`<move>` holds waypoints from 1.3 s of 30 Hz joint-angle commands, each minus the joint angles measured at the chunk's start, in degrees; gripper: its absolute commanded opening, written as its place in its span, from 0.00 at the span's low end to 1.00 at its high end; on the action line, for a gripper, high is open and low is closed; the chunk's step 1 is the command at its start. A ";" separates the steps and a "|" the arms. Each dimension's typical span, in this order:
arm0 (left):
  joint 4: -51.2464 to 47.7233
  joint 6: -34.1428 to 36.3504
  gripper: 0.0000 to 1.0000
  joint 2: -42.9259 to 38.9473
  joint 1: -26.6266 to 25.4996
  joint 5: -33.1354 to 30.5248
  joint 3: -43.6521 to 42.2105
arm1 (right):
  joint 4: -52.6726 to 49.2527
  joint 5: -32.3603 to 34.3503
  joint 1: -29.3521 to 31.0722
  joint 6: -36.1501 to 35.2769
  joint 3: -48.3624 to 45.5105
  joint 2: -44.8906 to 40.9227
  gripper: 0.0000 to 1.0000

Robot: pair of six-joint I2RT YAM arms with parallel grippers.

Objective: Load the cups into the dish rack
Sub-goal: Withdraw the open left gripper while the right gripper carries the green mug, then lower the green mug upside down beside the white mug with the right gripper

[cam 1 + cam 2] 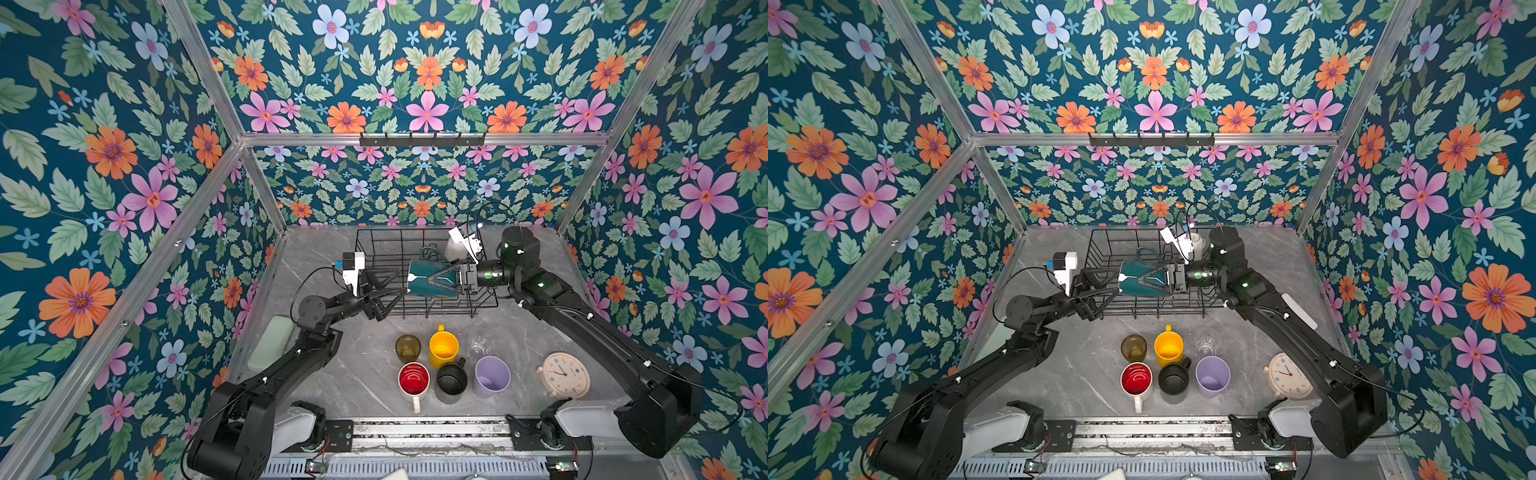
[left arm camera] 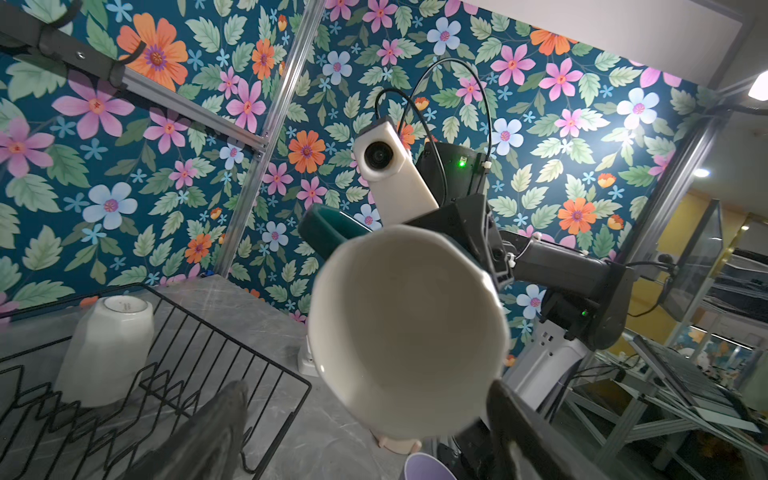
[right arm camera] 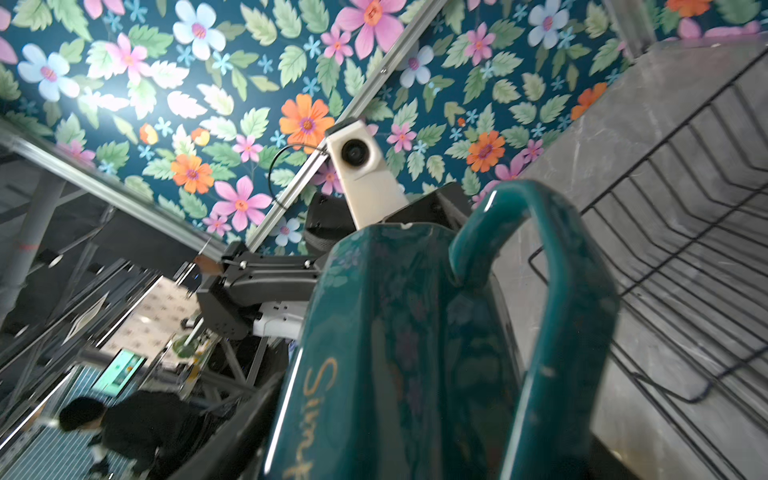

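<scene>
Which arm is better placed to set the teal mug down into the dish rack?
The right: the right gripper is shut on the teal mug, held sideways over the dish rack. The left gripper stands open at the mug's mouth and holds nothing.

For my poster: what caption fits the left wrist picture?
The right gripper holds the teal mug; white faceted mug sits in dish rack.

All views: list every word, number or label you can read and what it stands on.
"Sim…" in gold script on the teal mug; the rest runs out of frame.
Base stamp on the white faceted mug: too small to read.
Dial marks on the alarm clock: too blurred to read.
</scene>
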 commanded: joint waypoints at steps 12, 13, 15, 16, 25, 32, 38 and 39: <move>-34.20 19.72 0.98 -13.90 0.12 -32.11 0.12 | -35.06 25.97 -1.62 -13.68 15.16 3.69 0.00; -35.65 20.30 0.99 -14.81 0.07 -34.41 0.12 | -36.58 27.46 -1.64 -14.11 16.43 4.45 0.00; -38.55 21.77 1.00 -16.87 0.12 -38.77 0.12 | -39.32 30.62 -1.62 -15.19 19.12 6.46 0.00; -40.02 22.50 1.00 -17.95 0.12 -40.81 0.12 | -40.79 32.40 -1.54 -15.86 20.75 7.73 0.00; -49.99 24.25 1.00 -24.84 0.10 -48.95 -0.58 | -50.56 42.98 -1.66 -19.32 35.40 21.18 0.00; -55.51 25.29 1.00 -27.87 0.11 -52.06 0.45 | -55.19 47.91 -1.85 -19.20 47.44 32.69 0.00; -56.96 26.32 1.00 -28.18 0.07 -52.97 0.92 | -59.89 51.32 -1.94 -17.74 58.45 41.68 0.00; -57.03 26.37 1.00 -28.05 0.08 -52.96 0.99 | -60.78 51.54 -1.88 -17.40 60.47 43.60 0.00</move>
